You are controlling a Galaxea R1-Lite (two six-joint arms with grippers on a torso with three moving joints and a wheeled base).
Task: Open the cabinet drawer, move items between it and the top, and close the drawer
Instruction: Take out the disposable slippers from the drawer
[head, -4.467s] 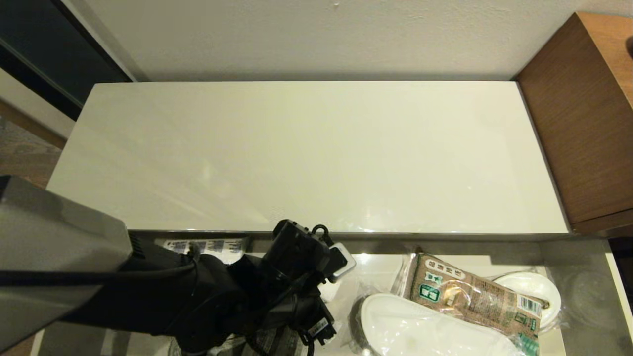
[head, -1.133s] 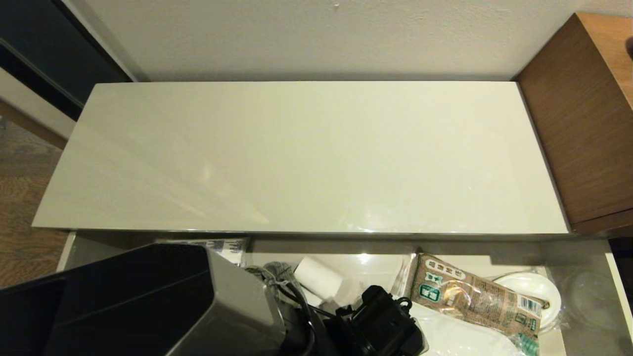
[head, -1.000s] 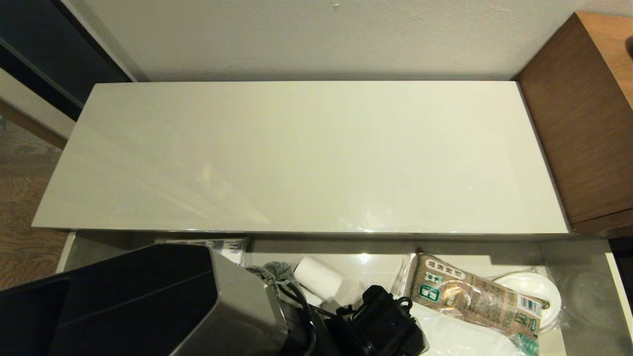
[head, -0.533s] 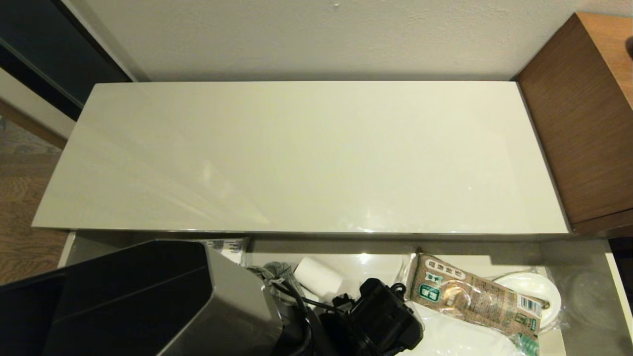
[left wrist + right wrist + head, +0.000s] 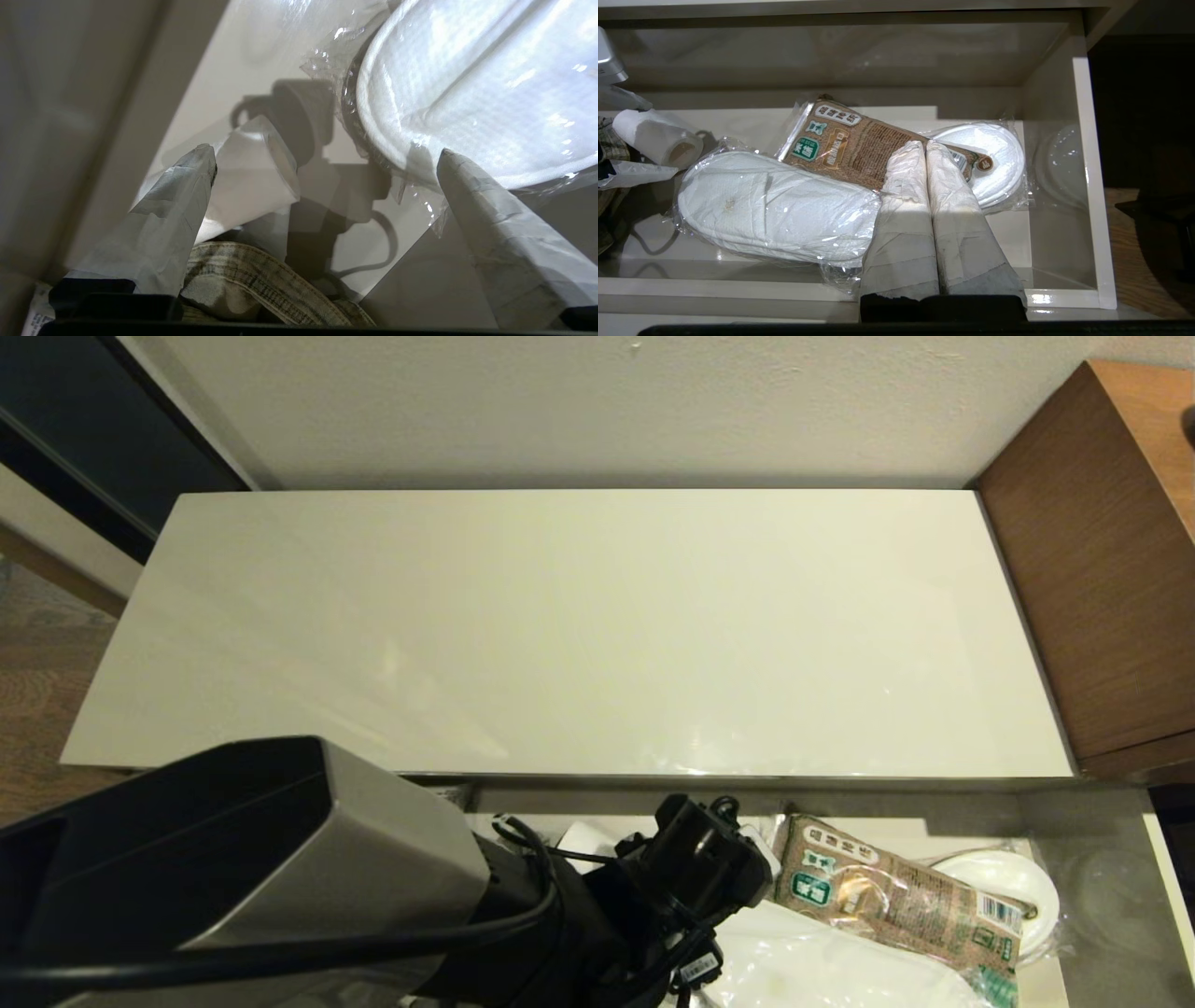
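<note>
- The cabinet drawer is pulled out and fills the lower part of the head view, below the front edge of the top, a glossy pale counter surface with nothing on it.
- The left tool is inside the drawer, at the lower centre of the head view; its 2 fingers stand wide apart and hold nothing.
- Between those fingers the left wrist view shows a small white paper roll, and near the other finger the wrapped white slippers.
- A denim garment lies low in the left wrist view, just beside the roll.
- In the right wrist view a brown printed packet rests across the slippers.
- The right tool is in the lower centre of its own view, above the drawer front, fingers pressed together and empty.
</note>
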